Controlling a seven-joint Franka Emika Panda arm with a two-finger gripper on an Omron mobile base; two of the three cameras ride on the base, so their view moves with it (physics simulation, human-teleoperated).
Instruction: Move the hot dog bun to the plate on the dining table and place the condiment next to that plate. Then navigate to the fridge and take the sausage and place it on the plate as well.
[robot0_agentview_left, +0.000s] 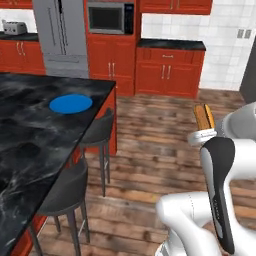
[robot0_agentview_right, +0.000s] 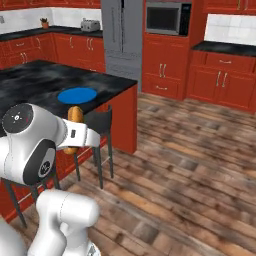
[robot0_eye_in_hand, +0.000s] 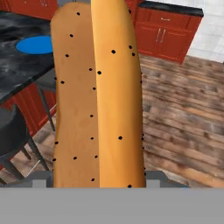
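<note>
Hand view: the claw (robot0_eye_in_hand: 98, 186) is partly open and clamped around the bun (robot0_eye_in_hand: 98, 96), held above the floor, well apart from the blue plate (robot0_agentview_left: 70, 103) on the table (robot0_agentview_left: 30, 135).

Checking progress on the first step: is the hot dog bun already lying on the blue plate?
No: the hot dog bun is held up in the gripper over the wood floor, and the plate on the dining table is bare.
</note>
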